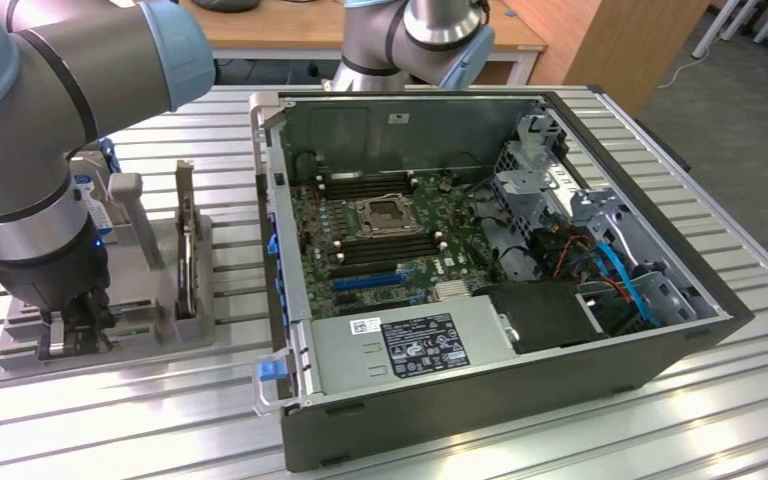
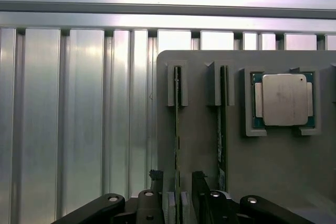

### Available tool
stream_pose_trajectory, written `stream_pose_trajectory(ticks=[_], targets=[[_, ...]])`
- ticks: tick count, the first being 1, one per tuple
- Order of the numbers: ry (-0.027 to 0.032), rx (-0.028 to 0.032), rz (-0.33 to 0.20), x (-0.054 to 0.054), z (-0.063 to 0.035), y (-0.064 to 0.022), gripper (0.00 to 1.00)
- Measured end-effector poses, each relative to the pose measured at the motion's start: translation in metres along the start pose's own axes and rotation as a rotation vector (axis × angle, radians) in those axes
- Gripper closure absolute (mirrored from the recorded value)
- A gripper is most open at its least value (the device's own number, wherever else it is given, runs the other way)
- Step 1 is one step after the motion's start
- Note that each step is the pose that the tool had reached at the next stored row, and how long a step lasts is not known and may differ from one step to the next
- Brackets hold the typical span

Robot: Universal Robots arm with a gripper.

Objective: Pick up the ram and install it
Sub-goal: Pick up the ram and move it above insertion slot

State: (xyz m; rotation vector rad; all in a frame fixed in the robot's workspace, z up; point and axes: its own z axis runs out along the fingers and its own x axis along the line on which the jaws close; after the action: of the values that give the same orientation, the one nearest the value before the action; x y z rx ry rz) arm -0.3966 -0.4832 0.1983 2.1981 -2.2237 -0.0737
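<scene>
We saw the tool (image 2: 177,177) spread wide and gripping nothing, its fingers (image 2: 198,192) either side of the ram (image 2: 177,124), which stood on edge in a slot of the grey holder (image 2: 199,108). A second board (image 2: 222,129) stood beside it, then the processor (image 2: 283,99), all on the slatted worktop (image 2: 79,119).

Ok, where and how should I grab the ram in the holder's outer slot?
Pinch its two flat faces near the top edge, coming straight down from above. The ram stands on edge in a holder slot, so only that upper part looks free.
</scene>
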Motion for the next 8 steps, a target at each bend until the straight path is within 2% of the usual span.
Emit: stream_pose_trajectory(ticks=[7,8], targets=[[0.0,0.0,0.0,0.0,0.0,0.0,0.66],[0.0,0.0001,0.0,0.0,0.0,0.0,0.73]])
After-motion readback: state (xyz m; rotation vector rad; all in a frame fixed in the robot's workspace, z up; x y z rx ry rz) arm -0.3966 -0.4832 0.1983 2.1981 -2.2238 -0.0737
